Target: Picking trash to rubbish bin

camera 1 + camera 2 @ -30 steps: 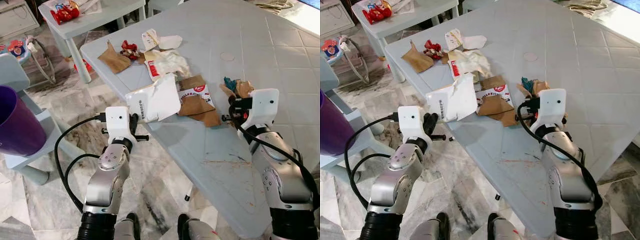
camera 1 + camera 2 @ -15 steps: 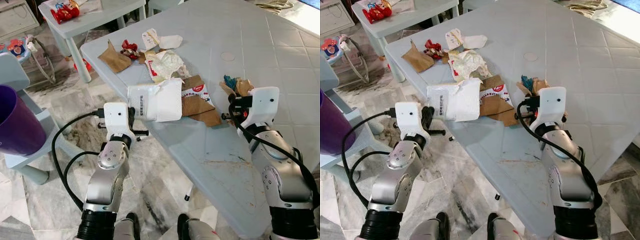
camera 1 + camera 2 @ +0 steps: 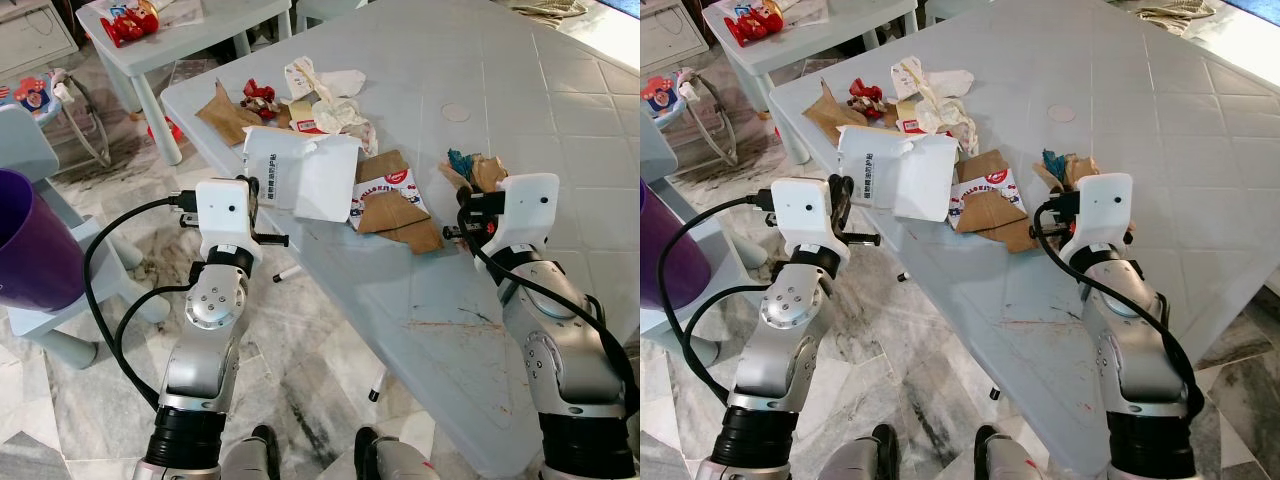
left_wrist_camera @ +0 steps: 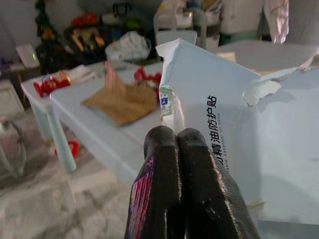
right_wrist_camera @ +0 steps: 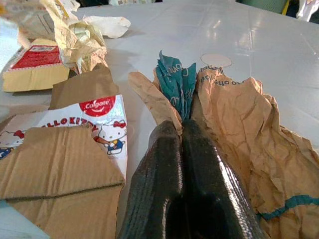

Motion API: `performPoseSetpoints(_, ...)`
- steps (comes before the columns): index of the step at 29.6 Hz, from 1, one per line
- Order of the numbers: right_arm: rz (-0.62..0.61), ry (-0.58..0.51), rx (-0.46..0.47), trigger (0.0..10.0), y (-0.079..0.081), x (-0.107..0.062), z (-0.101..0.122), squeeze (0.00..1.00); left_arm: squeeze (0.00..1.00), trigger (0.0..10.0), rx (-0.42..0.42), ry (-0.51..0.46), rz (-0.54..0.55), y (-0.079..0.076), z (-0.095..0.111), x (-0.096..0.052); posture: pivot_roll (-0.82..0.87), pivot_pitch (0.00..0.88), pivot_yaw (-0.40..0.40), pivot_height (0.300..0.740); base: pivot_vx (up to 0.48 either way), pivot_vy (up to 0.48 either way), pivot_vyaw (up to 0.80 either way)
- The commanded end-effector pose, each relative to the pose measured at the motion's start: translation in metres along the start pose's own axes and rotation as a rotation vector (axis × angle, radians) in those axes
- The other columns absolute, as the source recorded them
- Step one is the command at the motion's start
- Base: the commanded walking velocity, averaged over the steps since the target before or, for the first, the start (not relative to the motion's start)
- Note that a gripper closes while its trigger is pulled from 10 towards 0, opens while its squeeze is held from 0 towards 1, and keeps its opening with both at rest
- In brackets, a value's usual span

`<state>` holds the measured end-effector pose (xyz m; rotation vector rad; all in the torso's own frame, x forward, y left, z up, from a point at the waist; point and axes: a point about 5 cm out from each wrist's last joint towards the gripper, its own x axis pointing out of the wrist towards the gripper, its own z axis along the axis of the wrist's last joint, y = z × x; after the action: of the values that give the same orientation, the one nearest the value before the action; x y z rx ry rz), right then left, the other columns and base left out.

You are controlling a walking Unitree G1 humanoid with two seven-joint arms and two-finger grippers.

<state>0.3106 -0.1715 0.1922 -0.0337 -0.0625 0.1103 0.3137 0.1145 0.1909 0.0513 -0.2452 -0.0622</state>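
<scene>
A pale blue plastic bench (image 3: 520,130) stands on a marble floor (image 3: 300,370). The left pincer (image 4: 179,144) is pressed together on the white torn paper bag (image 3: 305,175), holding it over the bench's near left edge. The right pincer (image 5: 180,137), pressed together, rests against crumpled brown paper (image 5: 244,124). A purple bin (image 3: 30,245) stands far left.

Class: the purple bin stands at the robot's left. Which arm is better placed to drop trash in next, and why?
Left. The left gripper is shut on the white packet and nearer the purple bin.

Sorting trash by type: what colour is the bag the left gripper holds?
White bag, black print; clearest in left wrist view.
</scene>
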Motion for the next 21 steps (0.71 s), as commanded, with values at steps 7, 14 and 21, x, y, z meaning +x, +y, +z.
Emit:
performPoseSetpoints(7, 0.001, -0.009, 0.008, 0.0, 0.003, 0.002, -0.001, 0.00, 0.00, 0.0, 0.076, -0.148, -0.012, -0.006, 0.021, -0.002, 0.00, 0.212, -0.030, 0.740, 0.000, 0.000, 0.00)
performPoseSetpoints(14, -0.006, -0.018, 0.011, 0.0, 0.002, 0.004, -0.001, 0.00, 0.00, 0.0, 0.120, -0.231, -0.025, -0.010, 0.035, -0.003, 0.01, 0.211, -0.027, 0.740, 0.000, 0.000, 0.00)
performPoseSetpoints(21, -0.012, -0.021, 0.015, 0.0, 0.003, 0.004, -0.002, 0.00, 0.00, 0.0, 0.177, -0.381, 0.015, -0.010, 0.067, 0.000, 0.01, 0.207, -0.025, 0.740, 0.000, 0.000, 0.00)
